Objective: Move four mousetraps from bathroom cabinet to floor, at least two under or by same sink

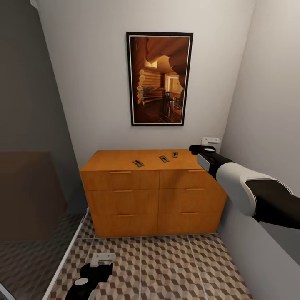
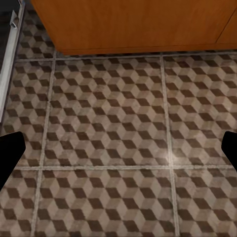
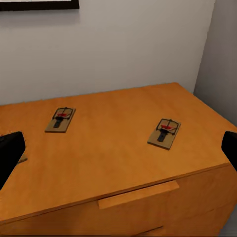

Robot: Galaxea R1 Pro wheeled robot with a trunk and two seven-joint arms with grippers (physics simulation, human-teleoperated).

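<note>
Even, soft light fills the room, with no lamp in sight. The white wall (image 1: 100, 83) is bright and flat; the left side of the head view falls into a dim grey-brown haze. The cabinet (image 1: 125, 196) casts only a thin dark line onto the floor (image 1: 166, 266). In the left wrist view 1 small pale glare spot sits on a grout line (image 2: 172, 157). Both wrist views are slightly soft, with black blurred shapes at their side edges. The framed picture (image 1: 159, 79) glows warm orange.
</note>
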